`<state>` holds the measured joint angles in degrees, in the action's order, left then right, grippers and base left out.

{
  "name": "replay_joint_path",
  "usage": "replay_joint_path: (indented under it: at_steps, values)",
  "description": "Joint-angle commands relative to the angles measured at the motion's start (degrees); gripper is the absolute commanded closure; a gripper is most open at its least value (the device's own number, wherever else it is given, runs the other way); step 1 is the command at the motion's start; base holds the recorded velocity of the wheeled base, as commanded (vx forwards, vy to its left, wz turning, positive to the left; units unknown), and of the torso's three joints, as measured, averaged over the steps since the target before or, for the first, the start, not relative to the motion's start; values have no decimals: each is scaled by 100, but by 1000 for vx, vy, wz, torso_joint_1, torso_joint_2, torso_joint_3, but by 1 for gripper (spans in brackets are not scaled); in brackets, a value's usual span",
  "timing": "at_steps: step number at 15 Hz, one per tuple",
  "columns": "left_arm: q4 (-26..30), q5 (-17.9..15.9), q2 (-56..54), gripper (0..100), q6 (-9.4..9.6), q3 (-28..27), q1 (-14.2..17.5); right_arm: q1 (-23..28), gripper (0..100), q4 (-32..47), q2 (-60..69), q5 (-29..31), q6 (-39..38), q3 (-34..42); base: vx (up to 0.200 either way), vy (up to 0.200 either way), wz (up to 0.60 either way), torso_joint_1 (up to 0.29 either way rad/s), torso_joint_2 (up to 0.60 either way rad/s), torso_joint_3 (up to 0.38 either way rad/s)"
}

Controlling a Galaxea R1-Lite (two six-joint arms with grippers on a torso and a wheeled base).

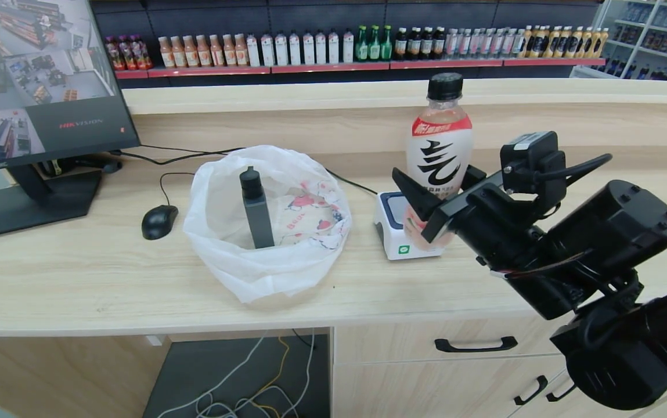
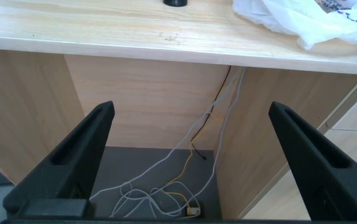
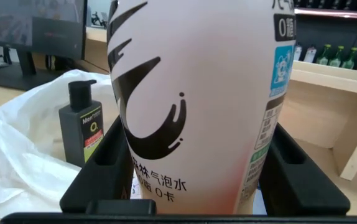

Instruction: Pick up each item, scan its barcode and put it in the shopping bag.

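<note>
My right gripper (image 1: 435, 200) is shut on a pink drink bottle (image 1: 439, 152) with a black cap, held upright just above the white barcode scanner (image 1: 391, 232). In the right wrist view the bottle (image 3: 197, 99) stands between the two fingers. The white shopping bag (image 1: 266, 223) sits open on the counter to the left of the scanner, with a dark grey pump bottle (image 1: 256, 207) standing inside it; the right wrist view has that pump bottle (image 3: 82, 127) inside the bag (image 3: 23, 143). My left gripper (image 2: 191, 162) hangs open in front of the counter edge, with nothing between its fingers.
A monitor (image 1: 31, 75) stands at the counter's far left with a black mouse (image 1: 159, 221) beside the bag. A raised ledge (image 1: 368, 96) runs behind the counter, with drink shelves beyond. Cables (image 2: 178, 186) lie under the counter; drawers (image 1: 475, 345) are at front right.
</note>
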<state>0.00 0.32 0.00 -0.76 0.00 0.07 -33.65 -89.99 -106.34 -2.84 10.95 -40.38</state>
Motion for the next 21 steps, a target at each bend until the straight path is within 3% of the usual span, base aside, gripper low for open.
replay_joint_path:
  at_steps: [1,5,19,21]
  values:
    - [0,3,0,0,-12,0,1,-28,100,-1,-98,-6,-5,12,0,0,0,0,0,0]
    - [0,3,0,0,-21,0,1,-2,100,-1,-62,-6,-444,3,0,0,0,0,0,0]
    - [0,3,0,0,-12,0,1,482,100,-1,-115,3,-717,-23,0,200,0,3,1,1]
    - [0,3,0,0,-12,0,1,570,100,-1,-115,3,-717,-102,0,0,0,0,0,0]
